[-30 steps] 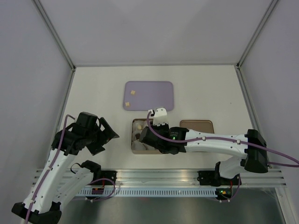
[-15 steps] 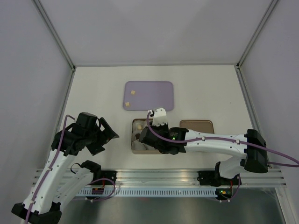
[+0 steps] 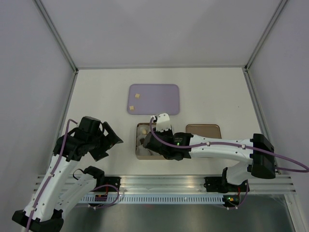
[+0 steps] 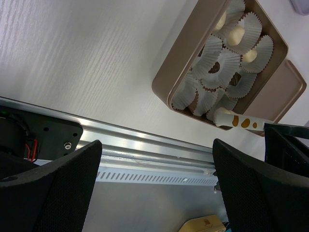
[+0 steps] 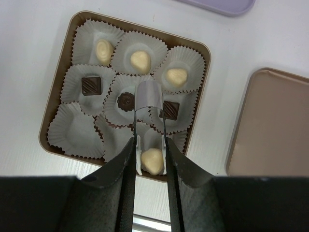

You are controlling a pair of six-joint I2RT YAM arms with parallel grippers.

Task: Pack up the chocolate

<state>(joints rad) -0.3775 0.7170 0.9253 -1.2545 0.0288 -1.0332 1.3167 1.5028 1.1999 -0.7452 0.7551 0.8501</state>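
Chocolate pieces are seated in white paper cups inside the tan box: three pale along the far row, three dark across the middle. A seventh pale piece is framed between the narrowly set fingers of the right gripper, which is clamped on thin tongs. Whether that piece is pinched cannot be told. Two pale pieces lie on the purple tray. The left gripper is spread wide and empty, left of the box.
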